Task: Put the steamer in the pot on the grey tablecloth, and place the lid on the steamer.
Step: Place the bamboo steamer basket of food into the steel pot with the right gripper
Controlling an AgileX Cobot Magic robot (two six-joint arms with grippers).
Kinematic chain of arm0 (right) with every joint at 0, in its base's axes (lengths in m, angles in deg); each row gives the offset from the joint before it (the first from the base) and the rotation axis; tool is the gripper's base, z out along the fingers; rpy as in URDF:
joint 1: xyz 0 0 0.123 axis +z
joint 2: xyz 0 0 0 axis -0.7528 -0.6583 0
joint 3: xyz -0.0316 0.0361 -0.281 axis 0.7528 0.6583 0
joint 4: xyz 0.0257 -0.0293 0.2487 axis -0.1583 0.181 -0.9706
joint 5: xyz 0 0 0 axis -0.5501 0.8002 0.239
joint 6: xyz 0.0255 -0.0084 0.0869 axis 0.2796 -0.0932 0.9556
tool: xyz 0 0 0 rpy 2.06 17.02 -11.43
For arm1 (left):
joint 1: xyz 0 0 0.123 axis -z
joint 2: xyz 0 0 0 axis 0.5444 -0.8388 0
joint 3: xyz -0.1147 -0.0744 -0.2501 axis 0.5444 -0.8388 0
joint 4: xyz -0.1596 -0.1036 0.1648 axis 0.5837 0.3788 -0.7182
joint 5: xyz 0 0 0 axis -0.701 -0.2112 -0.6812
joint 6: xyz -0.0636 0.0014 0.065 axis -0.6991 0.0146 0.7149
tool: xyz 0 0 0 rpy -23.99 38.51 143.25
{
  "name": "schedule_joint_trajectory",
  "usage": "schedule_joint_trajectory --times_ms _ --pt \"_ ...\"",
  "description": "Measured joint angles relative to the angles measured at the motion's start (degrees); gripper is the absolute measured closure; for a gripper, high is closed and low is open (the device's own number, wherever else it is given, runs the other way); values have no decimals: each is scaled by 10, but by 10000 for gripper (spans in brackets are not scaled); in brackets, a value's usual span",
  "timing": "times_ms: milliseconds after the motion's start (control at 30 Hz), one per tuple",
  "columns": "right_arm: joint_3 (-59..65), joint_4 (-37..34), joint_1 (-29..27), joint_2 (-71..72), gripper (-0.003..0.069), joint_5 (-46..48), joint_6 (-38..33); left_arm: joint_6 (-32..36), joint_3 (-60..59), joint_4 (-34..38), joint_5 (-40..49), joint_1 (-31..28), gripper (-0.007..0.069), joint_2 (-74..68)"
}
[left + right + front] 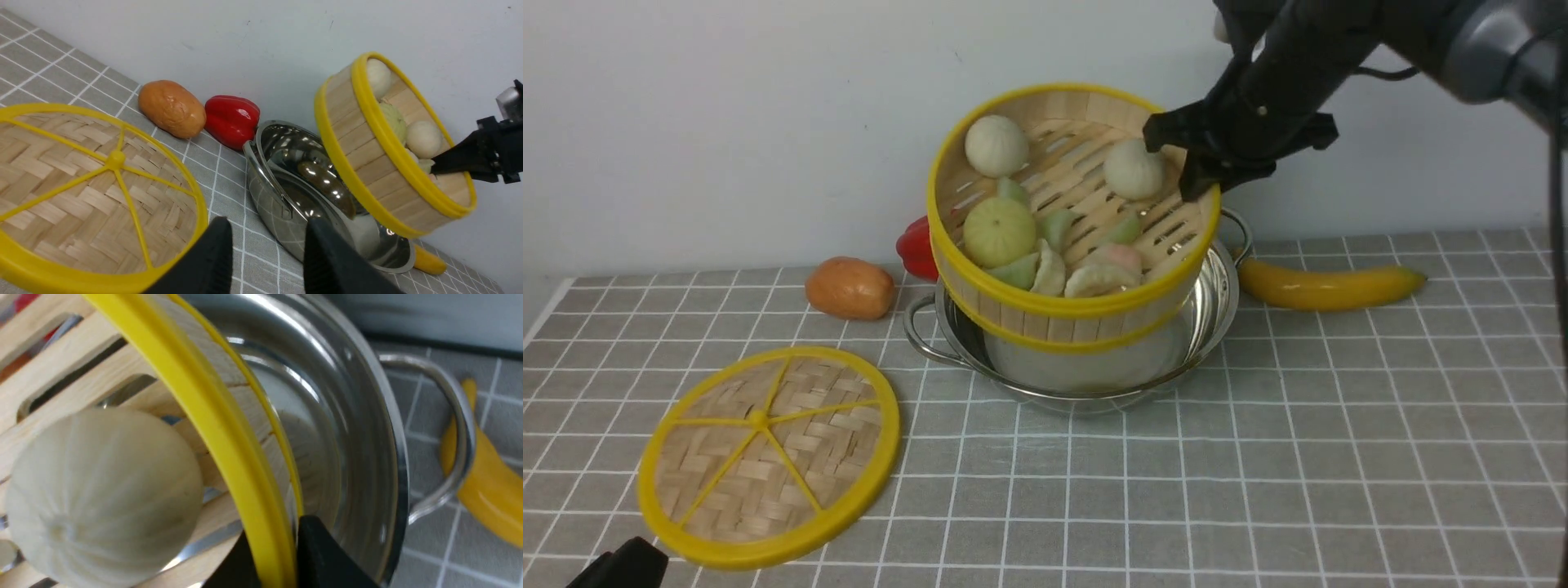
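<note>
The steamer [1054, 314], a bamboo basket with yellow rims holding buns and dumplings, hangs tilted toward me above the shiny steel pot [1217, 302] on the grey tablecloth [1258, 457]. My right gripper [1194, 167] is shut on the steamer's far right rim; in the right wrist view its fingers pinch the yellow rim [229, 428] over the pot wall [367, 428]. The flat woven lid [768, 453] lies on the cloth at the front left. My left gripper [267, 249] is open and empty, low beside the lid [81, 192], with the steamer [367, 151] and pot [286, 179] beyond it.
An orange-brown potato-like toy [849, 287] and a red pepper [916, 247] lie left of the pot by the white wall. A yellow banana [1327, 284] lies right of the pot, close to its handle [457, 428].
</note>
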Motion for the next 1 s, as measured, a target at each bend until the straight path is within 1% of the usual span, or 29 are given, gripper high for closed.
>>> schedule_joint_trajectory --times_ms 100,267,400,833,900,933,967,1000 --pt "-30 2 0 -32 560 0 6 1 0 0 0 0 382 0" --pt "-37 7 0 -67 560 1 8 1 0 0 0 0 382 0" --pt "-37 33 0 -102 560 6 8 1 0 0 0 0 382 0" --pt "-39 32 0 -127 559 1 15 9 0 -1 0 0 382 0" --pt "-39 30 0 -127 549 1 15 18 0 -2 0 0 382 0" --pt "-39 24 0 -127 518 1 15 25 0 -2 -4 0 382 0" --pt "-39 22 0 -127 514 1 15 26 0 -2 -4 0 382 0" --pt "-40 17 0 -127 475 -2 15 28 0 -2 -9 0 382 0"
